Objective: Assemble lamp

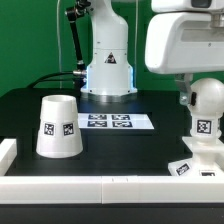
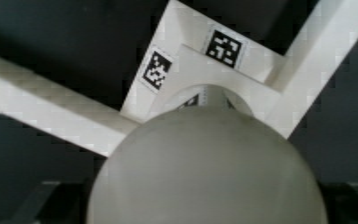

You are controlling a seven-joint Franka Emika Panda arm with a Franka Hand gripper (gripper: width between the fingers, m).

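Two risks I see: bulb (image 1: 206,102) seating crooked on the base (image 1: 203,160) stem if the hand (image 1: 196,88) twists off-axis, or base skidding on the worktop (image 1: 130,150). Bulb stands upright on the base, ext view's right, right under the hand, apparently btwn its fingers. It's clamped, not let go.

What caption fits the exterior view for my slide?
Gripper at the bulb atop the lamp base; the shade stands beside the marker board.

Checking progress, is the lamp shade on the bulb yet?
No, the shade stands alone at the exterior view's left, apart from the bulb.
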